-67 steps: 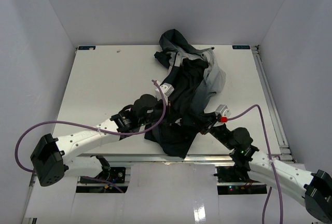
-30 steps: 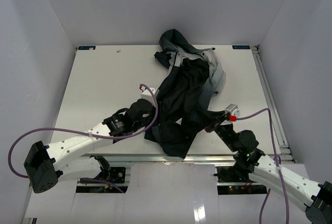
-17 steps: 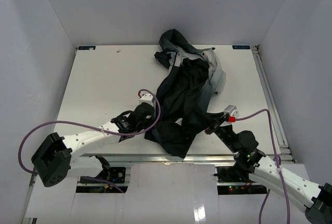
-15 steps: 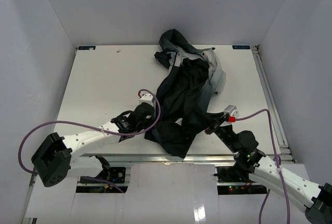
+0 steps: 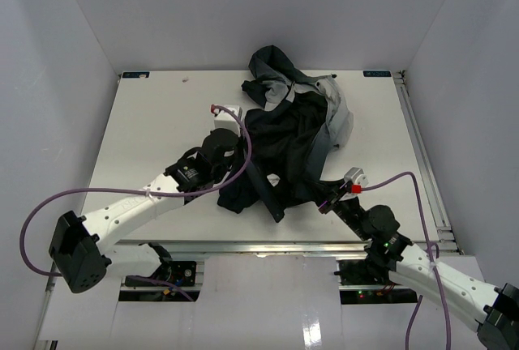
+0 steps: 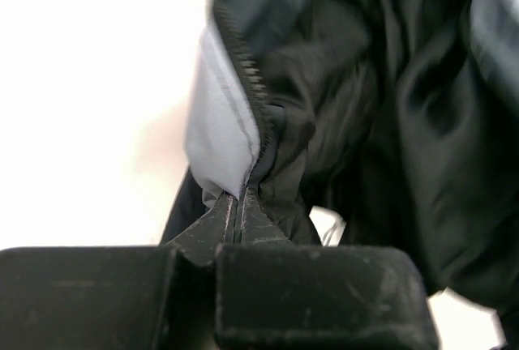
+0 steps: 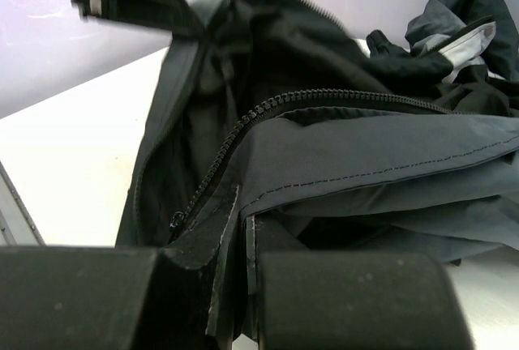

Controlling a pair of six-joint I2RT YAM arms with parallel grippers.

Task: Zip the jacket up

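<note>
- Black right gripper (image 7: 242,212) at the near right of the white worktop (image 5: 154,123), jaws pressed together on a dark fold of the jacket (image 5: 292,151) at its near edge, just beside a run of zipper teeth (image 7: 268,111).
- Right arm (image 5: 381,224) stretched low from the near-right base, with a purple cable (image 5: 405,176) looping over it.
- Dark flap (image 5: 263,192) of the jacket trailing towards the near edge, between the two grippers.
- Left gripper (image 6: 237,204) further in, at the jacket's left side, jaws closed tight on a front edge where a light grey panel (image 6: 215,123) meets dark lining; zipper teeth running up from the pinch.
- Left arm (image 5: 138,204) reaching diagonally in from the near-left base.
- Jacket bunched and unzipped, spread from the centre of the worktop towards the far edge, dark lining uppermost, front edges apart.
- Grey side panel (image 5: 340,119) crumpled along the far right of the garment.
- Hood (image 5: 272,66) heaped at the far edge of the worktop.
</note>
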